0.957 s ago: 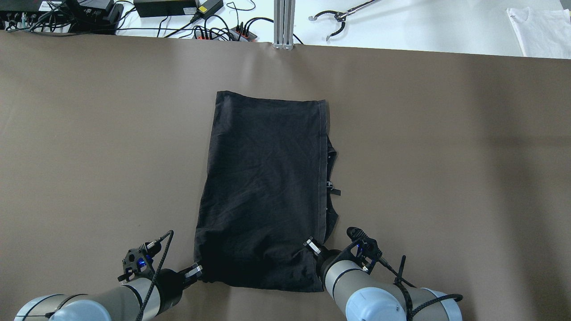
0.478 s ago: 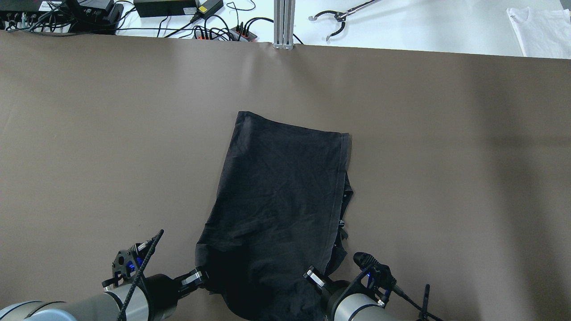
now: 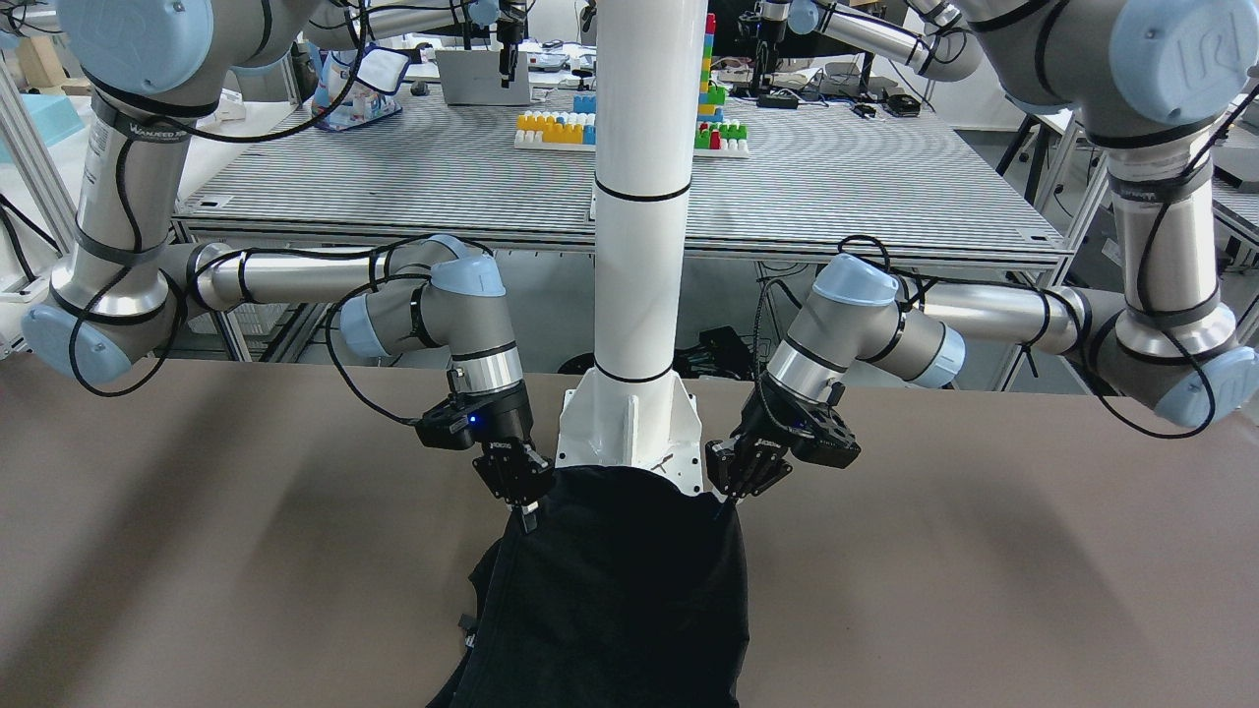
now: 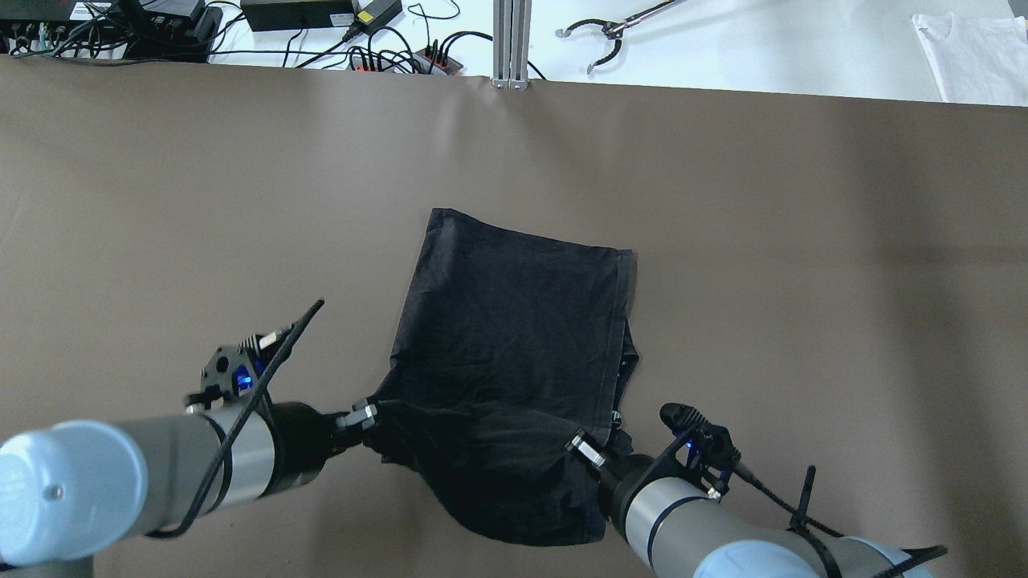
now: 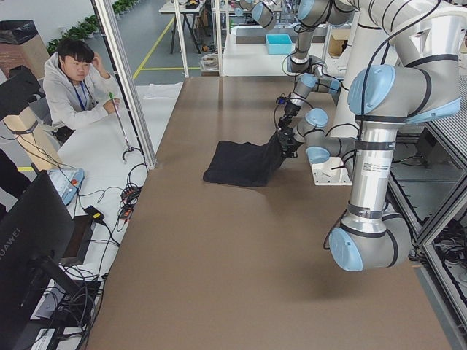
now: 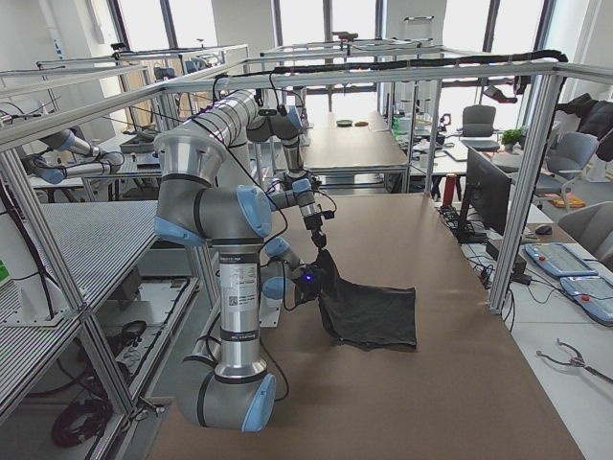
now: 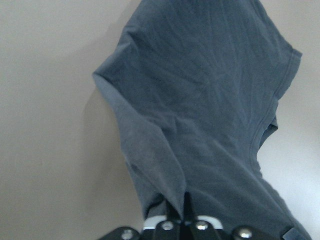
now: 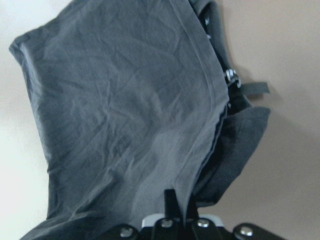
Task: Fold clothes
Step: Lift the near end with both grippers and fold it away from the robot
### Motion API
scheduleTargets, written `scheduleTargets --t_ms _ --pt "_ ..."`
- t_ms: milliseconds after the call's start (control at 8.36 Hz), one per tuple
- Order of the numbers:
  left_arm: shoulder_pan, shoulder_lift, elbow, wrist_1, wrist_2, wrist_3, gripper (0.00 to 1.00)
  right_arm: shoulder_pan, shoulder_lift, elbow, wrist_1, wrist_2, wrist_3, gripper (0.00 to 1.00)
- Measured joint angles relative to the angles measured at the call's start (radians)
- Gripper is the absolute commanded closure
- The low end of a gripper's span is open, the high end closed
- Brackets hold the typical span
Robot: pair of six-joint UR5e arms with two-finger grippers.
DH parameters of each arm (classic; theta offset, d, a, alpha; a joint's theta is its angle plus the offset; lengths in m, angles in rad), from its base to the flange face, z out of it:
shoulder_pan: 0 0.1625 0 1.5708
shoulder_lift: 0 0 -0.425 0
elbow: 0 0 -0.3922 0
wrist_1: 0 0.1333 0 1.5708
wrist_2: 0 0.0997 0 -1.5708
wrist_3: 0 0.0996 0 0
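A black garment (image 4: 514,321) lies on the brown table (image 4: 161,201), with its near edge lifted off the surface. My left gripper (image 4: 365,417) is shut on the near left corner and my right gripper (image 4: 585,451) is shut on the near right corner. In the front view the left gripper (image 3: 733,492) and the right gripper (image 3: 521,503) hold the garment (image 3: 610,600) just in front of the white pedestal. The left wrist view shows the cloth (image 7: 200,100) pinched at the fingertips (image 7: 177,207). The right wrist view shows the cloth (image 8: 125,110) pinched the same way (image 8: 175,200).
Beyond the table's far edge are a white cloth (image 4: 976,56), a grabber tool (image 4: 610,32), power bricks with cables (image 4: 297,12) and an aluminium post (image 4: 511,40). The robot's white pedestal (image 3: 639,246) stands between the arms. An operator (image 5: 73,87) sits across the table.
Both grippers first dragged the garment toward the robot, then rose and moved forward with its near edge. The near edge now hangs lifted over the rest.
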Motion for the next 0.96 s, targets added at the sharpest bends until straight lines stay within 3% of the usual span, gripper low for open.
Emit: scheduleTargets --t_ms 359,957 --pt "-0.215 -0.237 0.096 0.236 -0.172 0.108 1.0 0.139 0.041 -0.053 -0.001 0.008 -0.096 1.0" --pt "-0.386 -0.532 0.522 0.274 -0.22 0.293 1.0 0.314 0.172 -0.301 0.012 0.077 -0.231 1.0"
